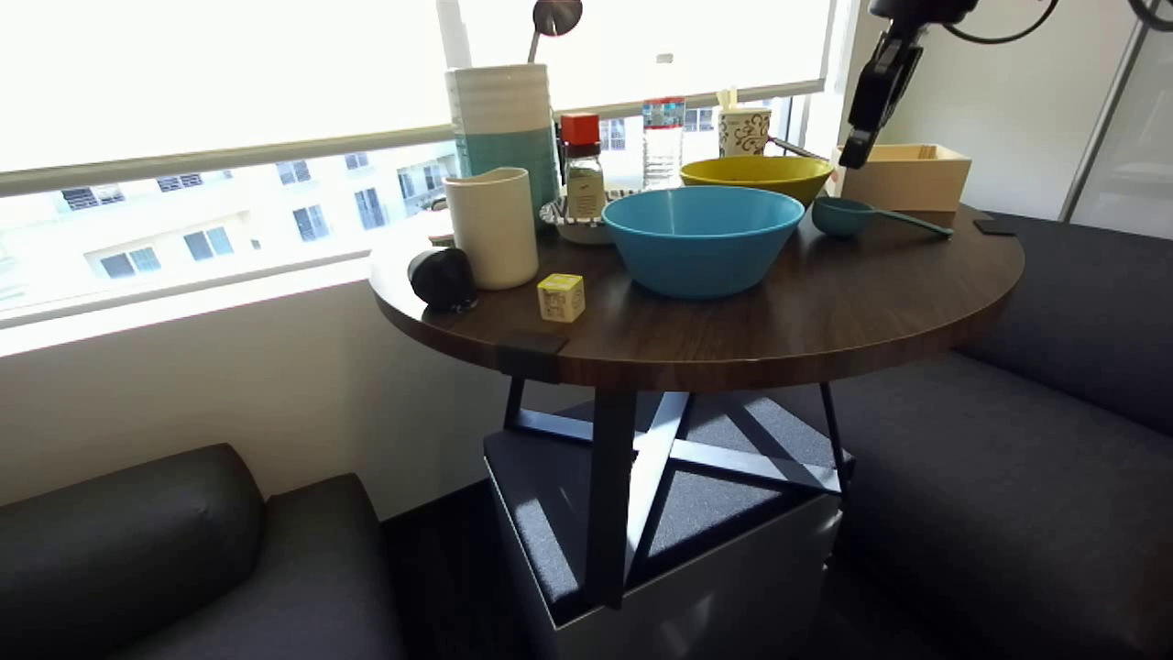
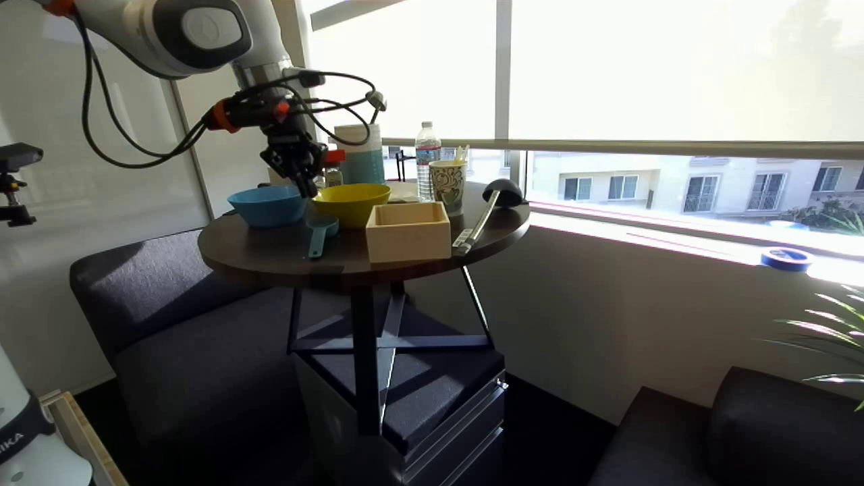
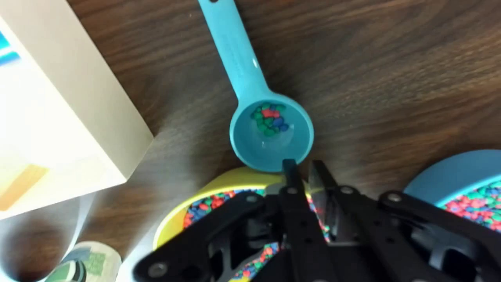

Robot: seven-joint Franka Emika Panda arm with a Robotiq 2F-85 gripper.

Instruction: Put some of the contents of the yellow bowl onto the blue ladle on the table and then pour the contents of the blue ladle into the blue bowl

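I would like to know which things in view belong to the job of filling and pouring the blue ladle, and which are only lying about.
For the job:
yellow bowl
coloured pieces inside it
blue ladle
blue bowl
table
gripper

Only lying about:
pale box
water bottle
paper cup
dark ladle
red-capped bottle
tall jar
cream cup
toy block
black thing, kind unclear
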